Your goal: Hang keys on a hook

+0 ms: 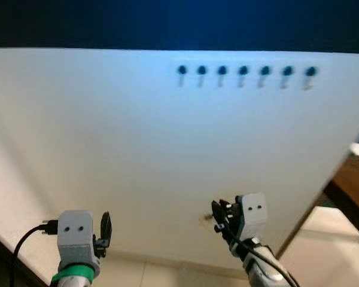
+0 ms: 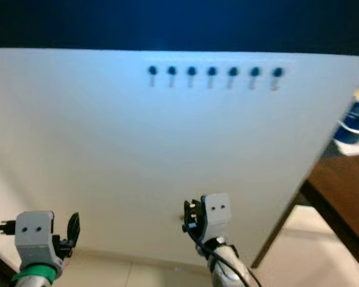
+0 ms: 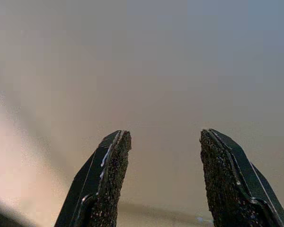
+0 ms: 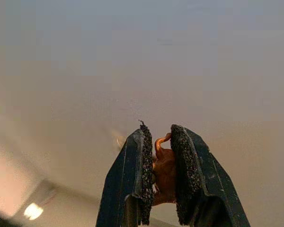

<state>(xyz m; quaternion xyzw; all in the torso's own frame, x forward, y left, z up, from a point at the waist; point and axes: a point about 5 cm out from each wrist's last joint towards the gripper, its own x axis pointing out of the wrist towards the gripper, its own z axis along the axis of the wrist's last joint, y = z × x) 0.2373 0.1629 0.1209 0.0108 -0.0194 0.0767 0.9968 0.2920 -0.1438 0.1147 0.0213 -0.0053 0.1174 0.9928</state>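
Facing a white wall (image 1: 107, 137) with a row of dark hooks (image 1: 243, 71) high up, the right gripper (image 4: 160, 142) clamps a copper-coloured key (image 4: 164, 172) low down, while the left gripper (image 3: 163, 142) hangs spread wide, holding nothing.

A white wall (image 1: 137, 149) spans the scene ahead and carries a row of seven dark hooks (image 1: 243, 72) at about 1 o'clock, evenly spaced along one level line just below the wall's dark upper band. At 6 o'clock the wall meets a pale tiled floor (image 1: 167, 275). At 3 o'clock a brown wooden tabletop (image 2: 341, 185) sits beside the wall, with a blue container (image 2: 354, 119) on it.
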